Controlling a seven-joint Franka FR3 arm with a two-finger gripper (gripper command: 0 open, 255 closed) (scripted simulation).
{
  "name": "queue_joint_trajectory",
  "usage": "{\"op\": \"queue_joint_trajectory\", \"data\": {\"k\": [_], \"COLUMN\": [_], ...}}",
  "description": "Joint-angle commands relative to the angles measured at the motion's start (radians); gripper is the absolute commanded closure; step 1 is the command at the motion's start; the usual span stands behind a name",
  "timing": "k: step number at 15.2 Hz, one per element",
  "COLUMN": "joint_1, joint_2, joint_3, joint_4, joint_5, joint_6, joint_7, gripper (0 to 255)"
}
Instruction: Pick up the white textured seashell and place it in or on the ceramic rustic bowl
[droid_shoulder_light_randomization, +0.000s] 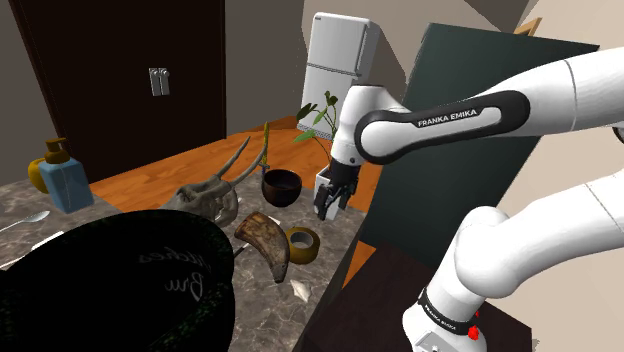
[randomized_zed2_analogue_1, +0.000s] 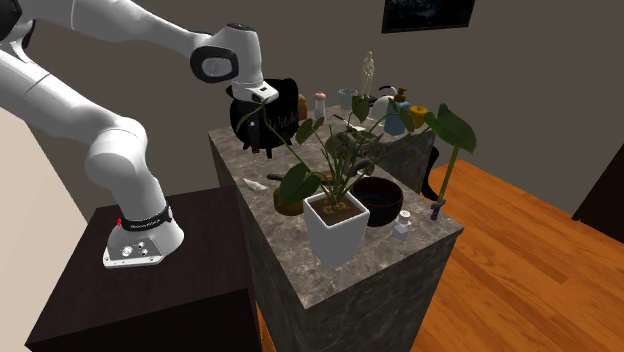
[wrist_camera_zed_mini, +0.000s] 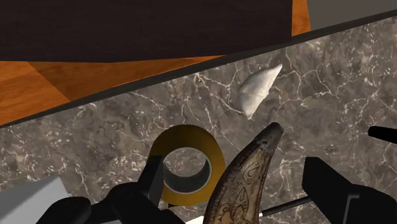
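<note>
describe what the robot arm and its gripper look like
The arm has white rounded links and dark joint bands; one carries white FRANKA EMIKA lettering. A black ring near the base has red dots beside it. The gripper is all black, with two fingers.

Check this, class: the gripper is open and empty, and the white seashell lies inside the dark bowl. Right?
No. The white seashell lies on the marble counter, not inside the dark bowl; the wrist view shows it. The gripper is open and empty.
</note>
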Motion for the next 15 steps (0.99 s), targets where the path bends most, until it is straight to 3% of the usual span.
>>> {"op": "queue_joint_trajectory", "data": {"k": [1, 8, 15], "joint_1": [0.015, 0.07, 0.112], "joint_2": [0.043, 0.266, 0.562], "joint_3": [0.02, 0.094, 0.161], "joint_4": [-0.034, -0.094, -0.081], "joint_5": [0.018, 0.081, 0.109], "joint_6": [0.072, 0.336, 0.601], "joint_7": [0.01, 0.047, 0.092], "gripper": [0, 0, 0]}}
